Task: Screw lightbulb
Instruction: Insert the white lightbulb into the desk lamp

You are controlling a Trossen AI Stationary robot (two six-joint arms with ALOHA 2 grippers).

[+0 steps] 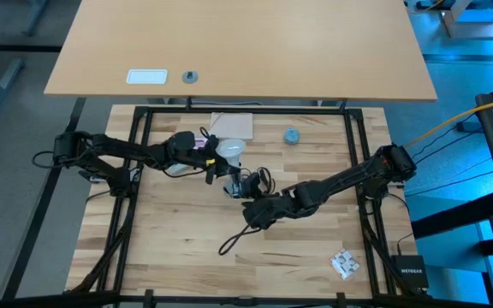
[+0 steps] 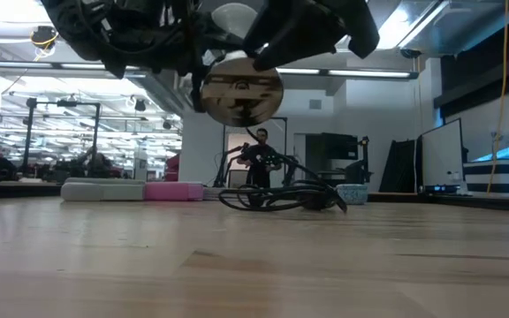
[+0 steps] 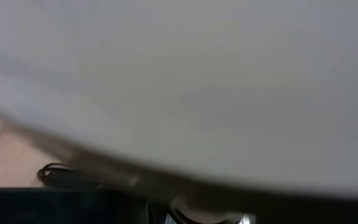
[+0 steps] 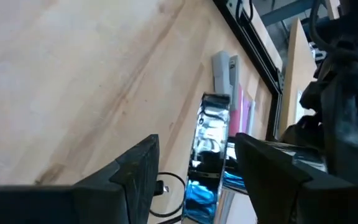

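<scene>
The white frosted lightbulb (image 1: 228,150) is in my left gripper (image 1: 215,156) over the middle of the table. Its globe fills the left wrist view (image 3: 179,81) and shows at the top of the low view (image 2: 235,18). The round silvery socket (image 2: 237,93) hangs clear of the table just below and nearer than the bulb, between the fingers of my right gripper (image 4: 197,142), which comes from the right (image 1: 246,192). The socket's black cord (image 1: 234,239) trails over the table. Whether the bulb's base meets the socket is hidden. My left gripper is shut on the lightbulb's neck, coming level from the table's left. The bulb is lifted clear of the table; its own bulk hides the fingers in the wrist view. My right gripper has the socket's rim (image 4: 207,155) between its two fingers (image 4: 138,168), seen edge-on, coming from the table's right. The socket is lifted clear of the table, and its cord hangs down to the table.
A coil of black cord (image 2: 277,196) lies behind the socket. A blue-grey cap (image 1: 291,135) and a pale board (image 1: 232,126) lie at the far side. A crumpled white piece (image 1: 343,263) lies near the right front corner. Pink and white blocks (image 2: 144,190) lie far left.
</scene>
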